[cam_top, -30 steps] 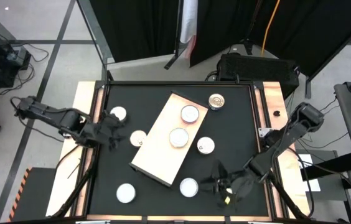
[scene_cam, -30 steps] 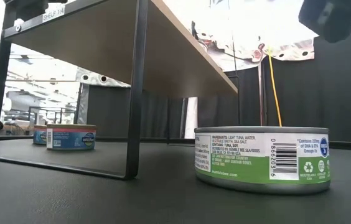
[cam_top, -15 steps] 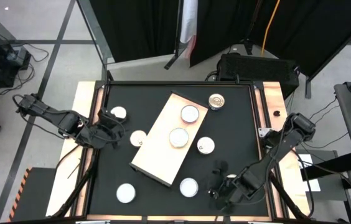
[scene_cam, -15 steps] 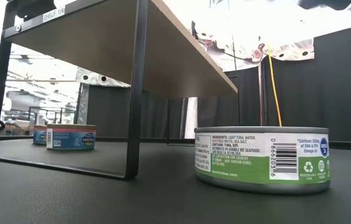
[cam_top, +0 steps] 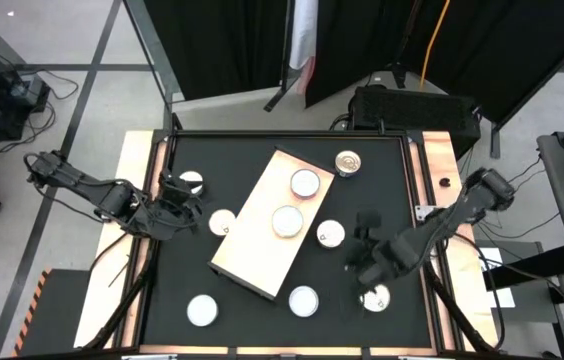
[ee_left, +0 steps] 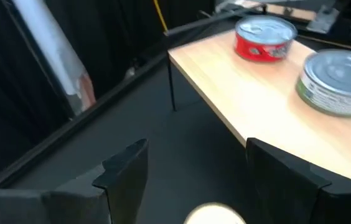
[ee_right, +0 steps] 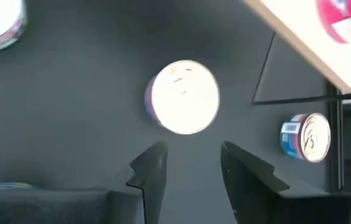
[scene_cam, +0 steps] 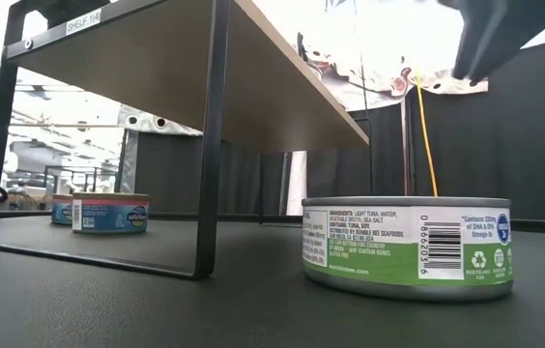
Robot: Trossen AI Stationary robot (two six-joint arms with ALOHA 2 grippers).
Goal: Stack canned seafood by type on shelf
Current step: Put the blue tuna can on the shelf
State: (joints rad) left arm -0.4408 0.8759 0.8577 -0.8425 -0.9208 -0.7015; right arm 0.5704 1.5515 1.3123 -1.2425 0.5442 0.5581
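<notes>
- Left claw point(cam_top: 174, 200), left of centre in the high view: fingers spread wide, holding nothing, near a tin point(cam_top: 223, 223) beside the shelf point(cam_top: 252, 240).
- Right claw point(cam_top: 367, 243), lower right: fingers partly apart, empty, above the counter point(cam_top: 382, 180); a tin point(cam_top: 331, 234) lies near it.

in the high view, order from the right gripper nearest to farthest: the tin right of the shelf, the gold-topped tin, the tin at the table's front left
From the right gripper:
1. Tin right of the shelf, beside the gripper.
2. Gold-topped tin, at the back edge.
3. Front-left tin, across the shelf.
</notes>
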